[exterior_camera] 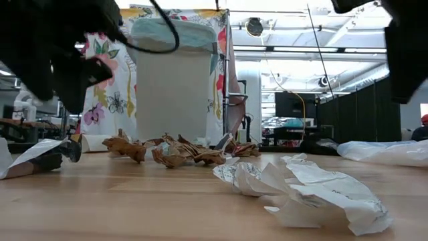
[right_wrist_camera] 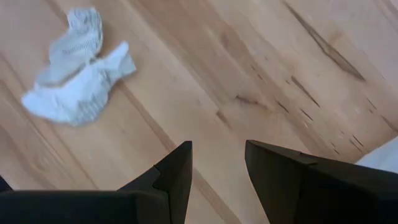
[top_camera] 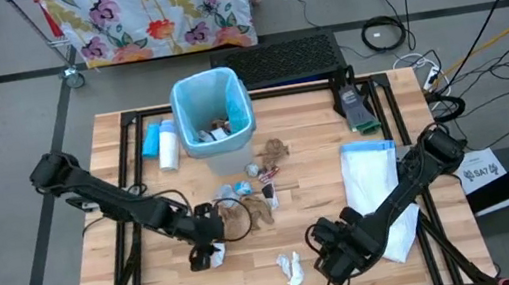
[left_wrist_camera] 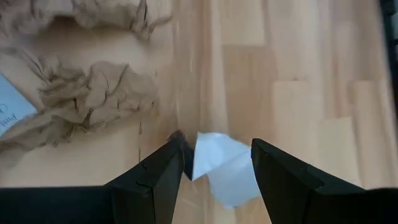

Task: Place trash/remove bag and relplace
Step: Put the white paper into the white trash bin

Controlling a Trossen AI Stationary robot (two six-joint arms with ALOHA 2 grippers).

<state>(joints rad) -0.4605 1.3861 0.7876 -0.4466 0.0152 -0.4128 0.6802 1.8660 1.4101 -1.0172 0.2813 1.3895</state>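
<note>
Trash: crumpled scraps lie loose across the middle of the bench [top_camera: 154,279]: a brown cluster [top_camera: 255,211], a brown scrap [top_camera: 276,147] nearer the bin, and a white wad [top_camera: 290,269] at the front edge.
Bin: a bin [top_camera: 213,114] lined with a light-blue bag [top_camera: 189,97] stands upright at the back of the bench; a few scraps [top_camera: 217,128] lie inside it.
Spare bag: a white bag [top_camera: 372,186] with a blue hem lies flat on the right side, its long axis running front to back.
Left tool: the left tool [top_camera: 208,253] is low over the front-left bench, fingers spread, with a white scrap [left_wrist_camera: 221,165] between them.
Right tool: the right tool [top_camera: 337,251] hovers just right of the white wad, fingers apart and holding nothing.
Only from above: a blue-and-white cylinder [top_camera: 166,144] lying beside the bin.
Only from bench level: the white wad [exterior_camera: 314,191] is close up, the brown cluster [exterior_camera: 177,152] behind it in front of the bin [exterior_camera: 172,84].
Only from the left wrist: brown paper [left_wrist_camera: 81,99] just beyond the fingers.
</note>
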